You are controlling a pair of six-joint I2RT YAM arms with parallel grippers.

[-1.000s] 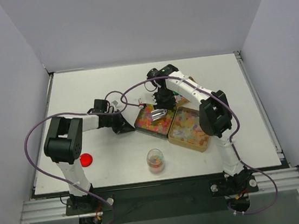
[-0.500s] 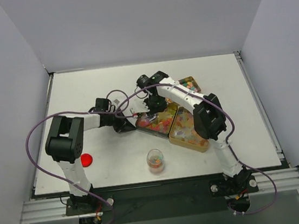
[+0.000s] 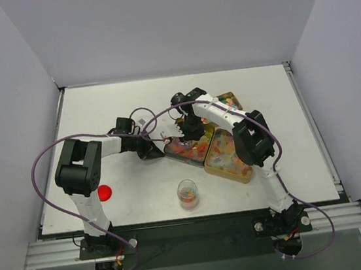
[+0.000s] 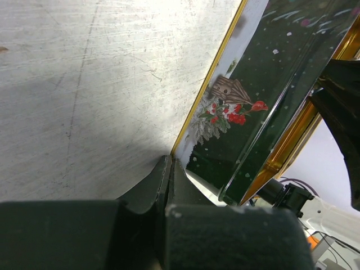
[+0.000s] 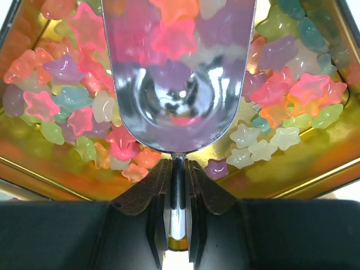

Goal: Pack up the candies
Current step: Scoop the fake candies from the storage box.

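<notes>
The candies [image 5: 306, 90] are pastel star-shaped pieces that fill a gold tin [image 5: 50, 163]. My right gripper [image 5: 177, 166] is shut on the thin handle of a metal scoop [image 5: 177, 84], whose bowl lies low among them. From above, that gripper [image 3: 190, 131] hangs over the left tin [image 3: 172, 150]. My left gripper [image 3: 149, 149] is shut with nothing between its fingers. Its tips [image 4: 170, 164] rest against the tin's dark green picture side [image 4: 242, 107]. A small clear jar [image 3: 187, 193] with some candies stands near the front.
A second tin [image 3: 228, 161] of candies lies right of the first, and a third [image 3: 230, 100] sits behind the right arm. A red round lid [image 3: 104, 192] lies by the left arm's base. Purple cables loop above the table.
My right gripper swung left with the scoop, then came back slightly and lowered it into the left tin. The left gripper has stayed against the tin.
</notes>
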